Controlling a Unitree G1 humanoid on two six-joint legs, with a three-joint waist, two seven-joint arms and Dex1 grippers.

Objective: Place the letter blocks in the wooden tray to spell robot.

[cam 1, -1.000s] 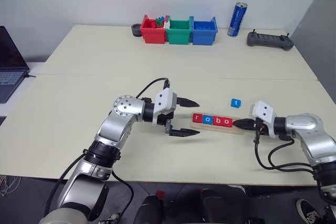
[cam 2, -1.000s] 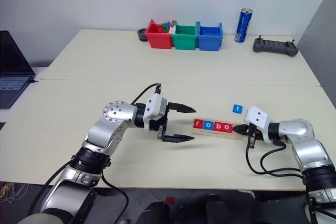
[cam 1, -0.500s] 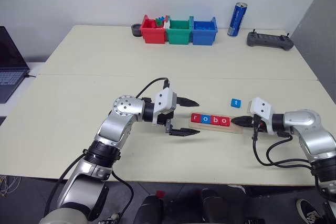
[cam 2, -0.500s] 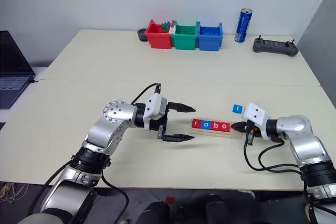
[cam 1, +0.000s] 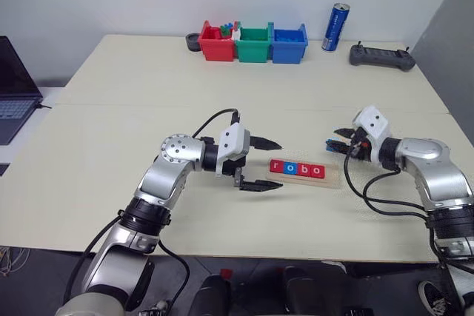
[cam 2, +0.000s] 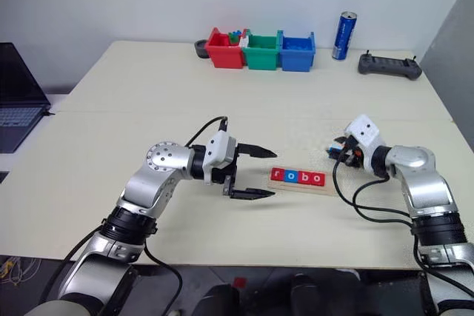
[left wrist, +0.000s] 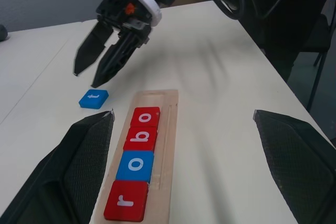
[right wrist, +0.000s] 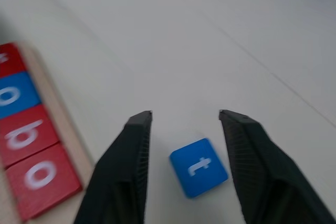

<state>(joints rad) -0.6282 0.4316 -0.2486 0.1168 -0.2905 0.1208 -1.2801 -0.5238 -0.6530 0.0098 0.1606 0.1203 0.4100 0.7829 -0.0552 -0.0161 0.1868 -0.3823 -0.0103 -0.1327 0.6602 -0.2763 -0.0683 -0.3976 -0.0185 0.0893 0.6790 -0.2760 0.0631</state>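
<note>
Pale matt wooden tray (left wrist: pixel 169 129); glossy plastic letter blocks (left wrist: pixel 137 162)

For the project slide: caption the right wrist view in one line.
Open right end effector poised over the blue t block, beside the wooden tray already spelling r-o-b-o.

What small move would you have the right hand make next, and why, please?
Probably lower the right hand straight down and close on the blue t block. Its fingers stand open, one on each side of that block, which lies flat on the table apart from the wooden tray. The tray already holds r, o, b, o, with its end slot free.
</note>
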